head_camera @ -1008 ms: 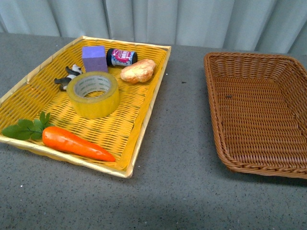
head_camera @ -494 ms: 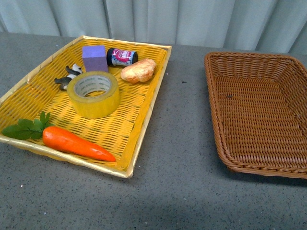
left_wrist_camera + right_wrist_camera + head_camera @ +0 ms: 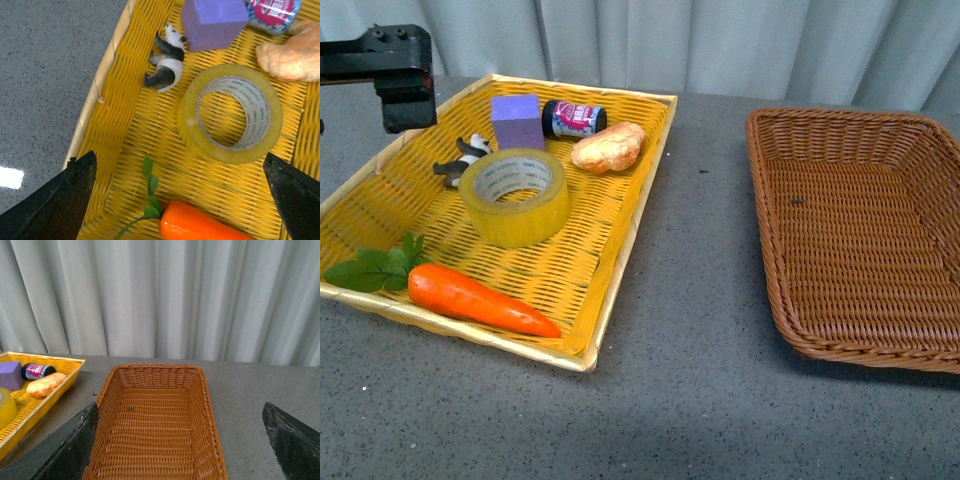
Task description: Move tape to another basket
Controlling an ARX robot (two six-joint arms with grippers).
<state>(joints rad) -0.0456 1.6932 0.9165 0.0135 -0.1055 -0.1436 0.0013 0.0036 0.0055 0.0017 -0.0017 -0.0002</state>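
Note:
The tape (image 3: pixel 520 215), a wide yellow roll, lies flat in the yellow tray (image 3: pixel 620 290) on the left. The brown wicker basket (image 3: pixel 767 230) stands to the right with nothing in it. Part of my left arm (image 3: pixel 400 75) shows over the tray's far left corner. In the left wrist view my left gripper (image 3: pixel 178 165) hangs open above the tray, with the tape (image 3: pixel 191 117) just ahead of its fingers and untouched. My right gripper (image 3: pixel 180 407) is open and holds nothing, facing the basket (image 3: pixel 150 367) from the near side and above.
Sharing the tray are an orange carrot (image 3: pixel 480 300) with green leaves at the front, a toy panda (image 3: pixel 460 160), a purple block (image 3: pixel 517 120), a small bottle (image 3: pixel 572 118) and a bread piece (image 3: pixel 608 147). Grey tabletop (image 3: pixel 700 260) separates tray and basket. A curtain hangs behind.
My left arm has come into the front view at the upper left, above the tray's far corner. The tape and the other objects have not moved.

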